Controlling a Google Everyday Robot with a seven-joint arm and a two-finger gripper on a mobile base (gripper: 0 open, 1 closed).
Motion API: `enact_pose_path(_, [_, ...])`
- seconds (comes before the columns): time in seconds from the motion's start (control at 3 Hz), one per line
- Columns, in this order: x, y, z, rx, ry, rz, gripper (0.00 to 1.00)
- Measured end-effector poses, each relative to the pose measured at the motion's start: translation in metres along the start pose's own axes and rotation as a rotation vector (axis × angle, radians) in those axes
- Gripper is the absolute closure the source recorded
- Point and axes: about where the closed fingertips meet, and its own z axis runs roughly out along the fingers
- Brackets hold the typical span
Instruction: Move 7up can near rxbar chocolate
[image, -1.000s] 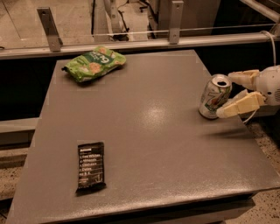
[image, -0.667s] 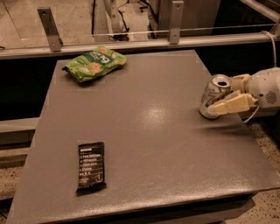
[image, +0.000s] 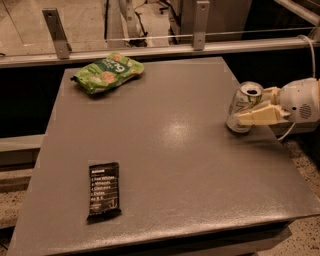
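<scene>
The 7up can, silver-white with an open top, stands slightly tilted near the right edge of the grey table. My gripper reaches in from the right and is shut on the can: the near cream finger lies across its lower front, and the far finger sits behind it. The rxbar chocolate, a flat black bar with white text, lies at the front left of the table, far from the can.
A green snack bag lies at the back left of the table. A metal rail with upright posts runs behind the table. The table's right edge is just beyond the can, beneath the gripper's white body.
The near finger has swung in from a wide stance and now rests against the can. The can now leans a little. The bar and the bag have not moved.
</scene>
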Motion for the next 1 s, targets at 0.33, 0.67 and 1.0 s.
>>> enact_pose_path(0.33, [-0.036,0.000,-0.015,0.005,-0.033,-0.064,1.00])
enact_pose_path(0.67, [-0.037,0.001,-0.014,0.002,-0.032,-0.065,1.00])
enact_pose_path(1.0, [-0.047,0.023,-0.001,-0.056,-0.045,-0.077,1.00])
